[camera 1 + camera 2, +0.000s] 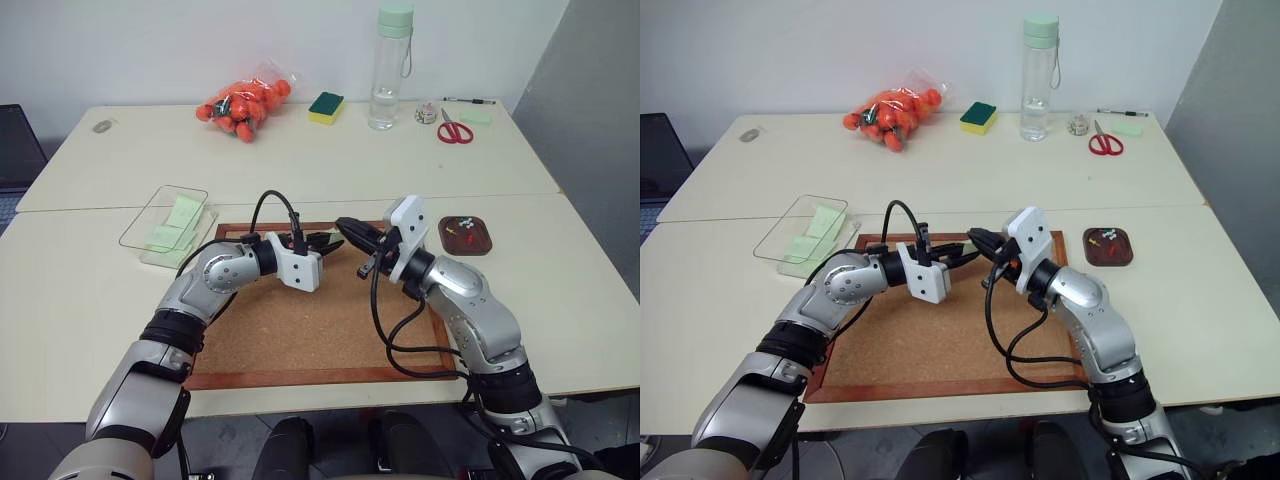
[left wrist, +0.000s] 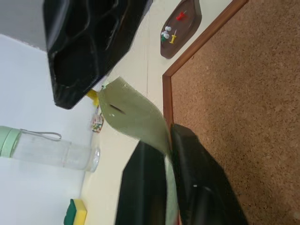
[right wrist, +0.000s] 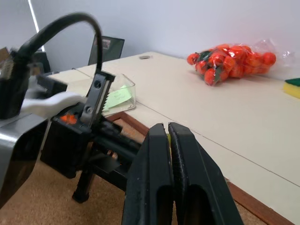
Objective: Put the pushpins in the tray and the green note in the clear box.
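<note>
While my left pincer (image 1: pixel 328 240) pinches the green note (image 2: pixel 136 115) by one edge, the thin, limp paper curls; my right pincer (image 1: pixel 352 232) grips a yellow pushpin (image 2: pixel 92 97) beside it.

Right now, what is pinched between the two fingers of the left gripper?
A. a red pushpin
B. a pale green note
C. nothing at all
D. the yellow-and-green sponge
B: in the left wrist view the left gripper has its fingers closed on the thin green note, which curls up from between them above the cork board, toward the right gripper.
</note>
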